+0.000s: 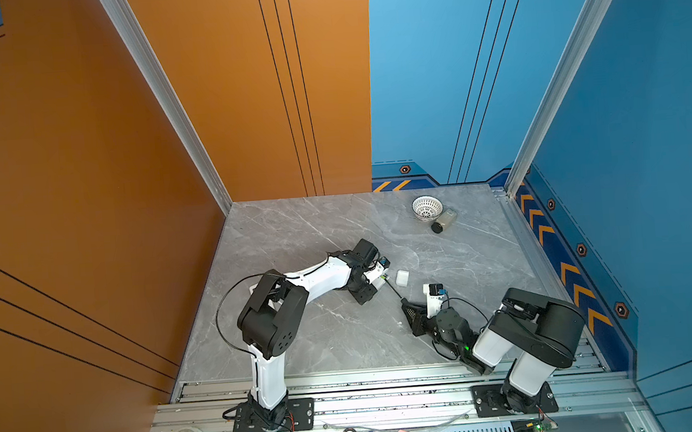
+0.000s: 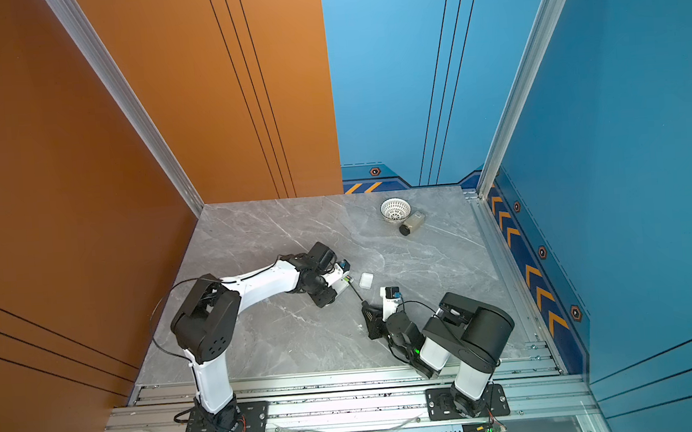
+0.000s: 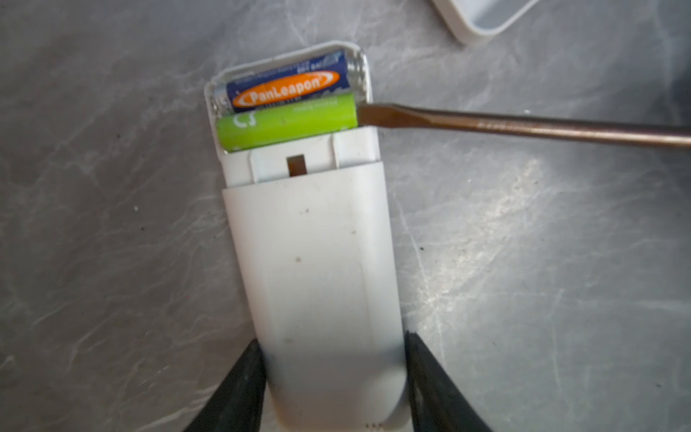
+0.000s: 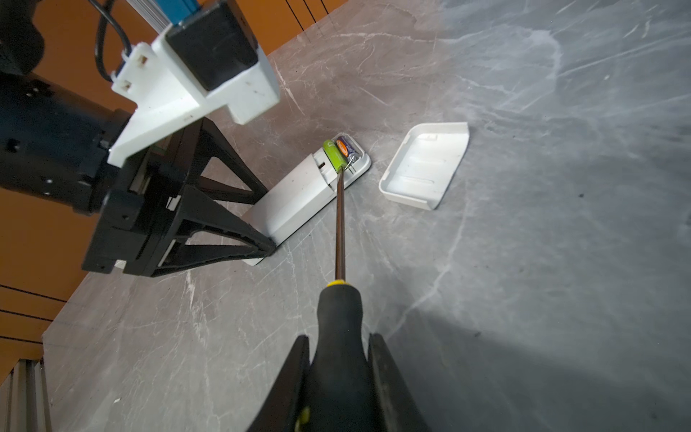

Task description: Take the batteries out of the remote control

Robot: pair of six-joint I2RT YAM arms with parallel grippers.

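Two batteries point(image 3: 286, 121) lie side by side in the remote control's point(image 3: 318, 262) open end, crosswise to its long axis. Left claw point(image 3: 332, 340) pinches the remote's other end on the tabletop point(image 3: 112, 224). Right claw point(image 4: 339, 338) clamps one screwdriver point(image 4: 340, 224), tip touching the green battery's end. One cover point(image 4: 424, 164) lies just beside, apart.

Remote point(image 3: 314, 262): gripped end blurs and leaves my left wrist view.
Screwdriver point(image 3: 523, 125): handle cut off there.
Cover point(image 3: 482, 18): I see one corner only.
Batteries point(image 3: 288, 97): too small in both top views.
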